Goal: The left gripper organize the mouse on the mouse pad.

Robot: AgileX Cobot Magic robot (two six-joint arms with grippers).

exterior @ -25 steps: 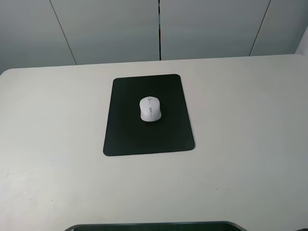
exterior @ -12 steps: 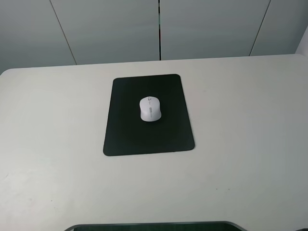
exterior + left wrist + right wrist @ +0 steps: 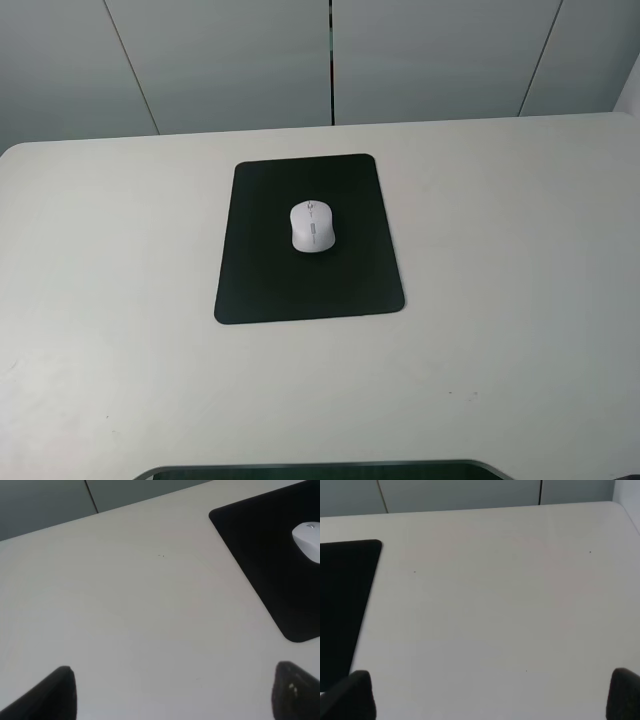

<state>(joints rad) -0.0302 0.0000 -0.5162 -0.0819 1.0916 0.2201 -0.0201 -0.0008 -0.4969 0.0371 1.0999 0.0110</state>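
Observation:
The white mouse (image 3: 312, 226) lies on the black mouse pad (image 3: 260, 290), a little above the pad's middle, with its scroll strip pointing toward the far edge. In the left wrist view the mouse (image 3: 309, 540) and a corner of the pad (image 3: 260, 555) show ahead of my left gripper (image 3: 175, 695), whose two dark fingertips stand far apart over bare table, holding nothing. My right gripper (image 3: 492, 695) is likewise open and empty, with the pad's edge (image 3: 345, 590) off to one side. Neither arm appears in the high view.
The pale table (image 3: 500, 260) stretches around the pad on all sides. A grey panelled wall (image 3: 330, 60) rises behind the far edge. A dark curved edge (image 3: 320, 470) shows at the very front.

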